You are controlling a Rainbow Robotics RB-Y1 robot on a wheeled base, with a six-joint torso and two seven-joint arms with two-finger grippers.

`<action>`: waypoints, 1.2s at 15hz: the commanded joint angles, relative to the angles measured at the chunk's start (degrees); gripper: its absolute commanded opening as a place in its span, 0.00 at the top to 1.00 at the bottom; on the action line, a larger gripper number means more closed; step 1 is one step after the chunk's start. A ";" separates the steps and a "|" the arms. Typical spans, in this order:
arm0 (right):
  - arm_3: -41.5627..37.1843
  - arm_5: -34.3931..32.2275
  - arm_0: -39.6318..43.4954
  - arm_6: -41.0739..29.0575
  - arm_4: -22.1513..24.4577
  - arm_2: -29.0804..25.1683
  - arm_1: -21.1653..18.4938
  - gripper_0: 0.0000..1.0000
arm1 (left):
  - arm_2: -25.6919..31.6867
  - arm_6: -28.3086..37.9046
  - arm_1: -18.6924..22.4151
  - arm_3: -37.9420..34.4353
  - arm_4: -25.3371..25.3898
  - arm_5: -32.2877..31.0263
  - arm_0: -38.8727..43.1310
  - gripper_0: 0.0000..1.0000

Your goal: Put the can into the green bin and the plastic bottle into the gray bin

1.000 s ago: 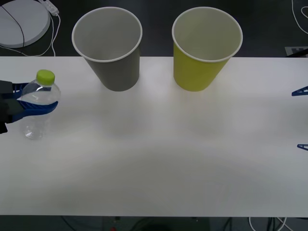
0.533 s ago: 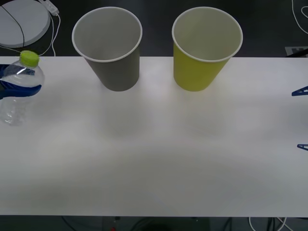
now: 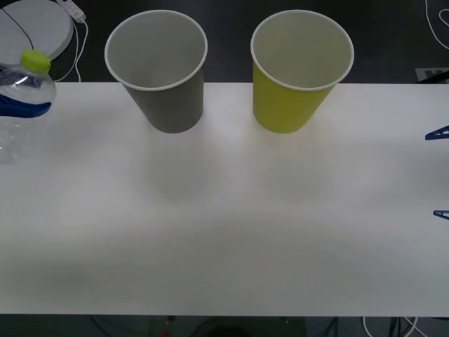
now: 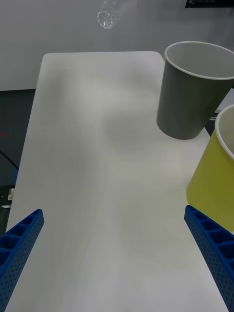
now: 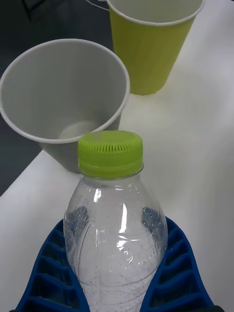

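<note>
Left end effector: seen at the far-left edge of the worktop, its blue ribbed fingers clamped around the body of the plastic bottle.
Plastic bottle: held upright at the left edge of the front view, lime-green cap on top, its clear body gripped on both sides below the shoulder; in the left wrist view droplets are visible inside the clear wall.
Gray bin: stood upright on the far part of the worktop, left of centre, white interior showing, well to the right of the held bottle.
Green bin: stood upright beside the gray bin, to its right, the two apart and not touching; its mouth is open upward.
Right end effector: held at the right edge of the worktop, fingers spread wide with nothing between them; only the two blue fingertips are seen in the front view.
Worktop: white, with both bins along its far edge.
</note>
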 commanded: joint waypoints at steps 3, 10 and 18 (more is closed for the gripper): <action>0.00 0.00 0.00 0.00 0.00 0.00 0.00 0.00 | -5.80 0.91 2.97 3.38 1.04 0.00 -8.36 1.00; 0.00 0.00 0.00 0.00 0.00 0.00 0.00 0.00 | -19.43 1.61 5.25 8.82 2.18 -0.09 -24.53 1.00; 0.00 0.00 0.00 0.00 0.00 0.00 0.00 0.00 | -50.19 0.21 2.71 25.44 3.15 -9.76 -60.91 1.00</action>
